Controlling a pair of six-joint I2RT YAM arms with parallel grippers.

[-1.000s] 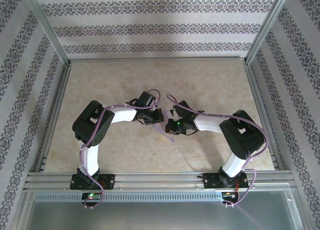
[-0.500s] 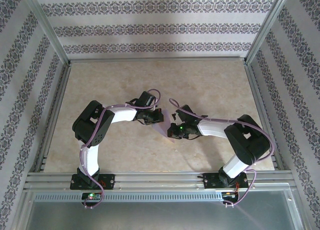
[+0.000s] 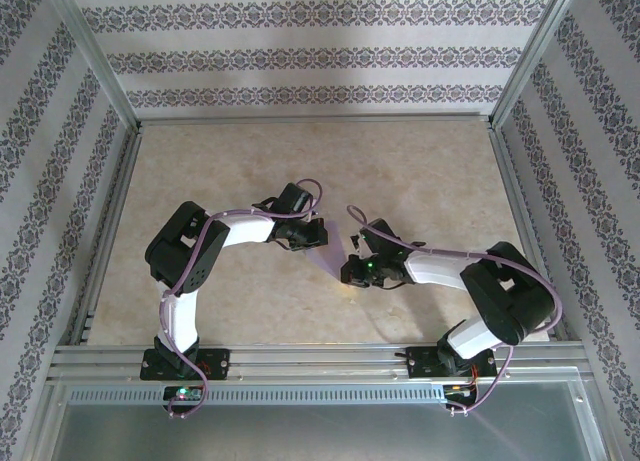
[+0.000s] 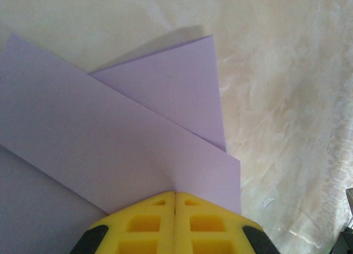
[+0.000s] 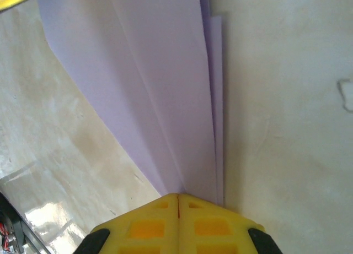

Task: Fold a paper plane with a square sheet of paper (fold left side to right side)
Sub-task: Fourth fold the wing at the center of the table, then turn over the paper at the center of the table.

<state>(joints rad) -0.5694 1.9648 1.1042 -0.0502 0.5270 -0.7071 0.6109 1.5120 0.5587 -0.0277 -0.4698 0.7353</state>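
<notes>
**A:** Overhead?
**B:** The paper (image 3: pixel 335 259) lies mid table (image 3: pixel 250 161). I see the left gripper (image 3: pixel 318 237) at its 10 o'clock and the right gripper (image 3: pixel 352 271) at 5.
**A:** Left wrist?
**B:** Jaws closed tight, tips over the paper — folds fan toward 12.
**A:** Right wrist?
**B:** Closed too, at its narrow end.

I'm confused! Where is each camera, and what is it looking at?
Top external: high behind the arms, looking down at the table; both arms and the folded purple paper show.
Left wrist: on the left arm, facing past the left gripper, shut on the paper.
Right wrist: on the right arm, facing past the right gripper, also shut on it.
All share the paper.
</notes>
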